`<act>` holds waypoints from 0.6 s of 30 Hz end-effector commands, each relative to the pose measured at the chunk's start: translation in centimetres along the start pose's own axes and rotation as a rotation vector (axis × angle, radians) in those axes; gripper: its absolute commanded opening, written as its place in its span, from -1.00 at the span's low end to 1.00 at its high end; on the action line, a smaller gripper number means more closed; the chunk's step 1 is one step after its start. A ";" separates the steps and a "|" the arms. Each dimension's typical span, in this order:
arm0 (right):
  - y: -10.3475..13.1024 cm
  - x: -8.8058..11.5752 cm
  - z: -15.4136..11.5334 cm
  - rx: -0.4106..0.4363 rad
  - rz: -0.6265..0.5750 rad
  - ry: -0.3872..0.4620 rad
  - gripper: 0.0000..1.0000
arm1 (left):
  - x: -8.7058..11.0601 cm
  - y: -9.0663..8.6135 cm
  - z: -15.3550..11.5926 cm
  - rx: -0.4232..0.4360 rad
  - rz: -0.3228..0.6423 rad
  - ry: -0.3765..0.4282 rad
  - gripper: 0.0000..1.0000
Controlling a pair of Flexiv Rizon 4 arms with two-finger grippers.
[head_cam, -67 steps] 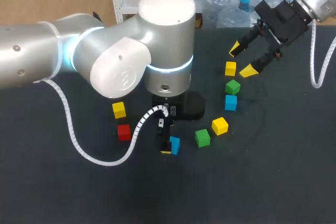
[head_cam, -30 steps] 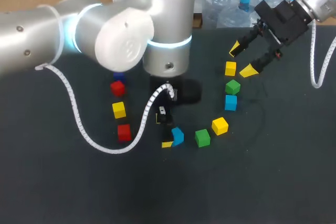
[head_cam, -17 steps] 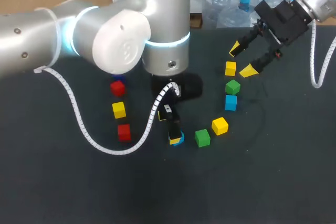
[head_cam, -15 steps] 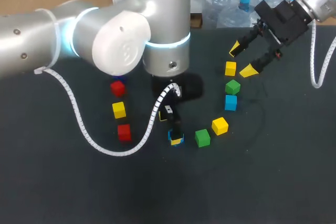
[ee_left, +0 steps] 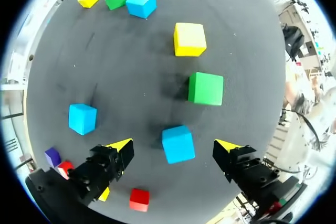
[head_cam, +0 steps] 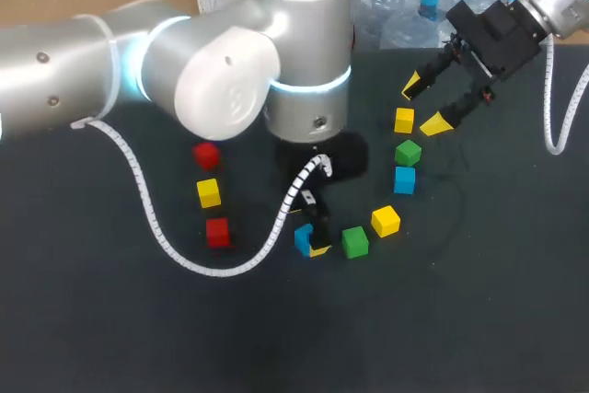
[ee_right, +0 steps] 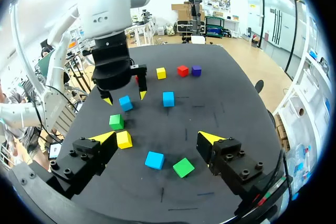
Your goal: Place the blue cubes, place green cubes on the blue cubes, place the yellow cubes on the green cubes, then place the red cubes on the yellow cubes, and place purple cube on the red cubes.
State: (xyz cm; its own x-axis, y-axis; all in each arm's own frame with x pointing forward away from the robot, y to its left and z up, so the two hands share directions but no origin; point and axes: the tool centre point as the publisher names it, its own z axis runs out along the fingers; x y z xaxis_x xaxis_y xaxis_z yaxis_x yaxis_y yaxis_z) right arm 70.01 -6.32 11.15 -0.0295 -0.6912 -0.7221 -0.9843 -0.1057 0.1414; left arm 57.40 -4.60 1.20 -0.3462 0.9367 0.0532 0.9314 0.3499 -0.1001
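The left wrist view shows the small purple cube (ee_left: 52,156), which my left arm (head_cam: 230,80) hides from the head view. My left gripper (ee_left: 173,144) hangs with its fingers spread on either side of a blue cube (ee_left: 178,144), not touching it. My right gripper (head_cam: 425,103) hovers with its fingers apart.

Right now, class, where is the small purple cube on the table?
In the right wrist view, the small purple cube lies far ahead of the right gripper, at the end of a row, right beside a small red cube.

A dark table (head_cam: 479,319) is spreading across the view, its matte top showing a few faint scuff marks.
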 end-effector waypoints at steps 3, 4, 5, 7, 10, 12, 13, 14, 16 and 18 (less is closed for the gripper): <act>0.0 0.0 0.0 0.001 -0.001 -0.001 1.00 | -0.6 0.1 0.5 -0.048 -0.037 -0.006 1.00; 0.0 0.0 0.0 0.001 -0.001 -0.001 1.00 | -0.5 0.2 0.5 -0.055 -0.045 -0.014 1.00; 0.0 0.0 0.0 0.001 -0.001 -0.001 1.00 | -0.5 0.2 0.5 -0.057 -0.050 -0.022 1.00; 0.0 0.0 0.0 0.001 -0.001 -0.001 1.00 | -0.5 0.2 0.5 -0.065 -0.058 -0.034 1.00; 0.0 0.0 0.0 0.001 -0.001 -0.001 1.00 | -0.3 0.4 0.7 -0.063 -0.067 -0.053 1.00; 0.0 0.0 0.0 0.001 -0.001 -0.001 1.00 | 0.0 0.5 0.7 -0.063 -0.077 -0.074 1.00; 0.0 0.0 0.0 0.001 -0.001 -0.001 1.00 | 0.1 0.6 0.7 -0.067 -0.079 -0.076 1.00; 0.0 0.0 0.0 0.001 -0.001 -0.001 1.00 | 0.2 0.6 0.7 -0.068 -0.081 -0.077 1.00; 0.0 0.0 0.0 0.001 -0.001 -0.001 1.00 | 0.3 0.7 0.8 -0.066 -0.084 -0.079 1.00; 0.0 0.0 0.0 0.001 -0.001 -0.001 1.00 | 0.3 0.8 0.8 -0.065 -0.084 -0.082 1.00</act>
State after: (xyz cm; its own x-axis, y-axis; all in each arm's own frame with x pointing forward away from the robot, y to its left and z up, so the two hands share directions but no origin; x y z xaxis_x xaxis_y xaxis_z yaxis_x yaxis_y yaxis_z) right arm 70.02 -6.33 11.16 -0.0295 -0.6912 -0.7221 -0.9843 -0.1057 0.1413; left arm 58.21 -4.47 0.33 -0.4293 0.9031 -0.0050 0.9027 0.4289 -0.0340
